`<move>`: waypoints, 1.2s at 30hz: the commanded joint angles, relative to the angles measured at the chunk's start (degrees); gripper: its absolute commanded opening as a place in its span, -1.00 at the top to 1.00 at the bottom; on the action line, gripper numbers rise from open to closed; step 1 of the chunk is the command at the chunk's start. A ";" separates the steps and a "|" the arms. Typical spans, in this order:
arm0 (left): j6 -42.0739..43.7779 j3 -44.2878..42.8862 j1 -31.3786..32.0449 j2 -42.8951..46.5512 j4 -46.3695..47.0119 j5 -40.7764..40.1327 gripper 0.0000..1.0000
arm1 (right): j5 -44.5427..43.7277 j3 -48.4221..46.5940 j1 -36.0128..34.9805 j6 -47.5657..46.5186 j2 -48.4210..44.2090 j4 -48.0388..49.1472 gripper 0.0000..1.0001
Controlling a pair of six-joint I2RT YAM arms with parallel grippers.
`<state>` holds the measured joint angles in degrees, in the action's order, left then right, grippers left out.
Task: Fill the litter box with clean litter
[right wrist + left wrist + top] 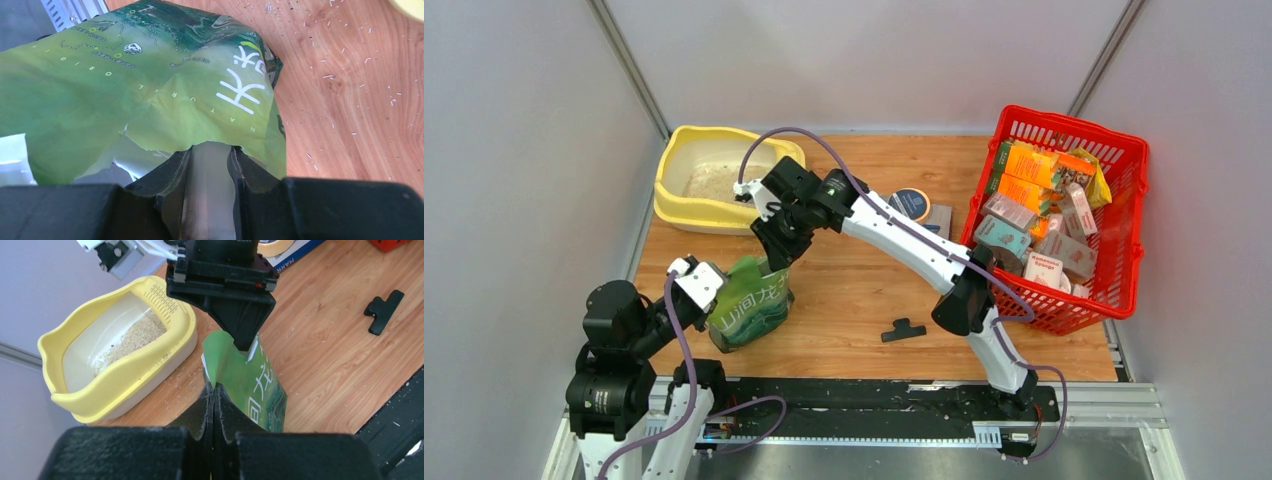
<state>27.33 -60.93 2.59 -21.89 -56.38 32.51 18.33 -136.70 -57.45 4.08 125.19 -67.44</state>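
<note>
The pale yellow litter box point(686, 205) stands at the back left and holds a thin patch of beige litter point(714, 182). It also shows in the left wrist view point(125, 375) with the litter point(132, 337) in its far end. The green pouch point(749, 305) stands upright on the table in front of the box, its top torn open. My left gripper point(712, 287) is shut on the pouch's near top edge point(214, 387). My right gripper point(776, 262) reaches down from above and is shut on the pouch's far top edge point(211, 150), with silvery lining between its fingers.
A red lattice basket point(1124, 160) full of orange and pink cartons stands at the right. A black clip point(903, 329) lies on the wood near the front middle. A round tin on a flat box point(911, 203) lies behind the right arm. Spilled granules dot the table by the litter box.
</note>
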 commanded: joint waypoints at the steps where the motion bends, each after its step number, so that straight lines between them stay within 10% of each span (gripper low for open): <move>1: -1.66 -0.77 -0.13 0.45 13.40 2.12 1.00 | -4.17 0.91 -1.08 1.37 0.85 -0.95 1.00; 25: -6.41 4.33 -0.13 0.71 11.73 0.19 1.00 | 2.23 8.91 -4.07 11.39 11.22 0.99 1.00; 36: -5.97 2.39 -0.13 2.37 11.55 -0.61 1.00 | -9.00 18.12 -1.96 5.86 -1.17 14.51 1.00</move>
<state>22.59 -56.10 2.59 -21.32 -49.41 30.30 17.87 -126.74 -58.96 12.91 125.01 -56.45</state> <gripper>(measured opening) 0.006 0.292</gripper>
